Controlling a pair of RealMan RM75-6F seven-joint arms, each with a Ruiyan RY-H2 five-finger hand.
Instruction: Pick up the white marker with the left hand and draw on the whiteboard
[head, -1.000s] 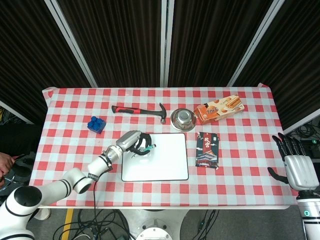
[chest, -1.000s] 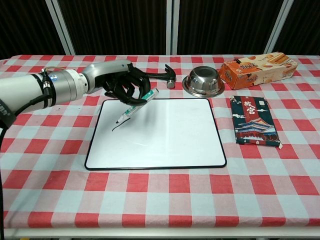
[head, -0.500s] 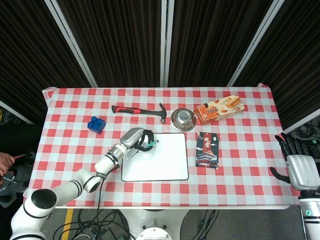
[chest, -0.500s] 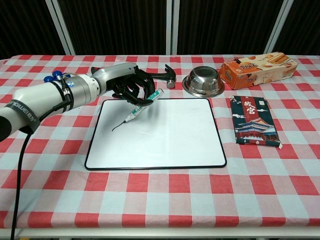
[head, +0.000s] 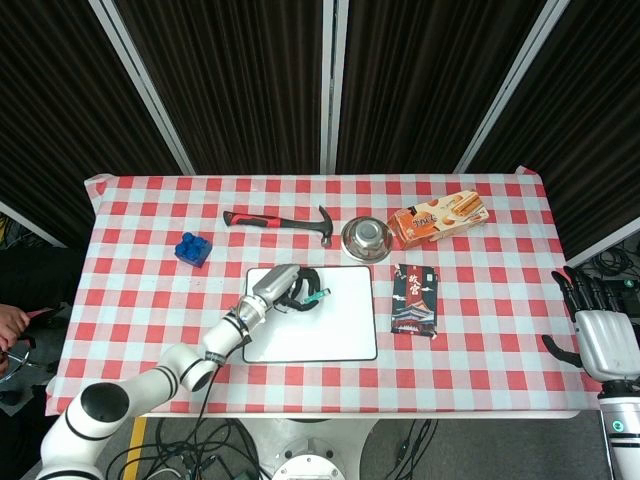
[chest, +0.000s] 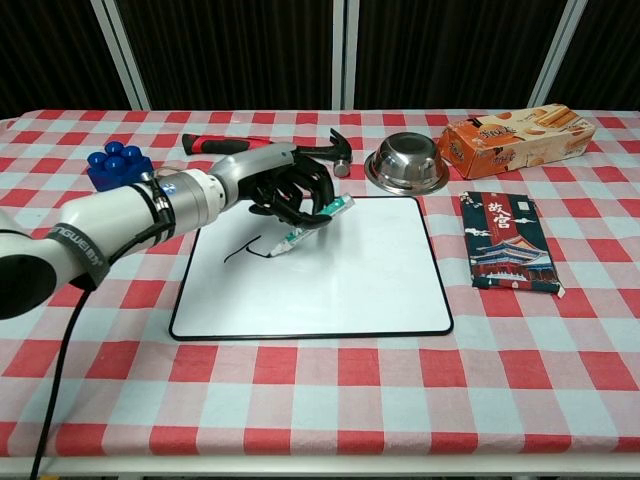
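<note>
My left hand (chest: 288, 192) (head: 291, 287) grips the white marker (chest: 312, 225) (head: 312, 299), a white pen with a green label, held at a slant over the upper middle of the whiteboard (chest: 330, 290) (head: 330, 330). The marker's tip sits at the board's surface at the end of a thin black line (chest: 245, 249) drawn across the upper left of the board. My right hand (head: 600, 330) hangs off the table's right edge with its fingers spread and nothing in it; the chest view does not show it.
A red-handled hammer (chest: 262, 146) lies just behind my left hand. A steel bowl (chest: 407, 163) stands behind the board's back right corner, a biscuit box (chest: 515, 134) and a dark packet (chest: 509, 241) right of the board. A blue block (chest: 118, 165) sits at the left.
My left hand has carried the marker to the right across the board's top. The black line has grown longer behind the tip. The right hand has barely moved.
</note>
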